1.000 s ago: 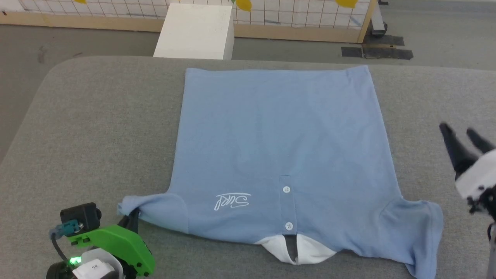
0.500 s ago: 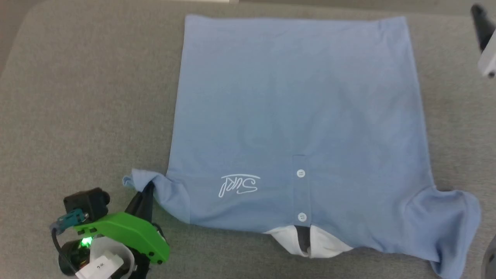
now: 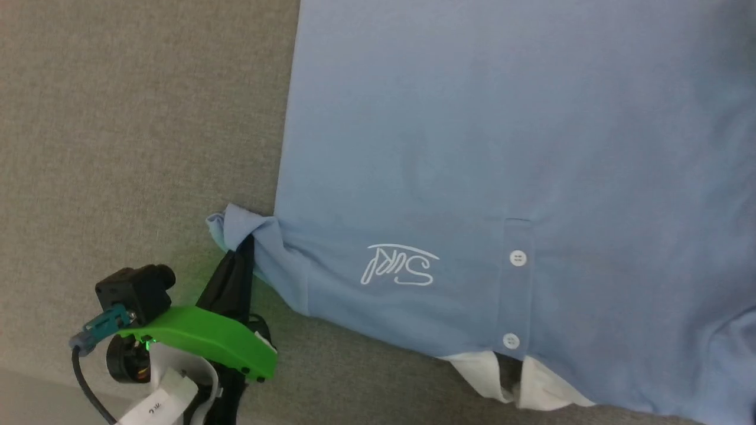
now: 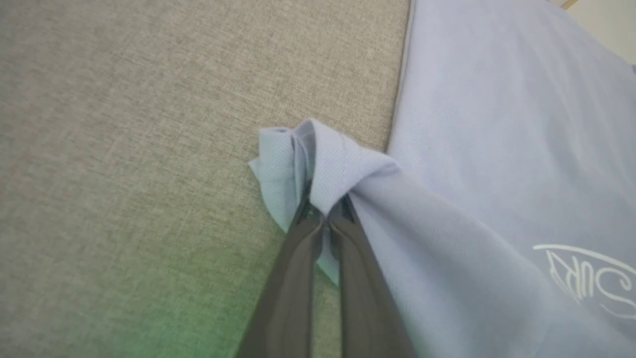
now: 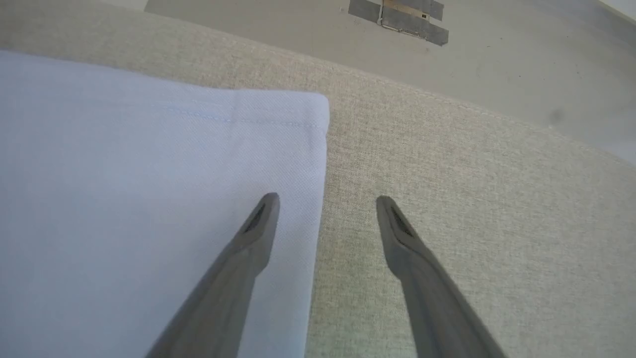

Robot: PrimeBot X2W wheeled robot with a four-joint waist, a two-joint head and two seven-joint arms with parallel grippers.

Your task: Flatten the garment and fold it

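The shirt [image 3: 472, 147] lay front up and spread flat on the grey tabletop [image 3: 118, 118]. Its collar [image 3: 531, 386] was at the near side in the head view, toward the robot, so the white logo [image 3: 398, 265] read upside down. Two white buttons [image 3: 518, 258] sat in line on the placket just above the collar, which lay open with a dark gap in it. The body was smooth, with only faint creases. The left hand [image 3: 247, 242] was pressed together on the sleeve [image 3: 236, 224] at the robot's left, pinching a bunched fold of its cuff. In the left wrist view the cloth wrapped over the two fingertips, and a small tuft stuck out past them over bare tabletop, just beside the shirt's side edge. From that pinch the sleeve ran stretched back toward the shoulder, near the logo. A green bracket [image 3: 201, 342] and a small black camera [image 3: 133, 289] rode on that wrist. The right hand [image 5: 325, 199] was spread wide near a hem corner [image 5: 313, 107] and held nothing. One finger [image 5: 248, 243] was over the cloth just inside the side edge and the other over bare tabletop, so the edge ran between them. Whether the tips touched the surface I could not tell. Beyond the tabletop lay grey floor [image 5: 521, 64] with dark tape [image 5: 397, 15].
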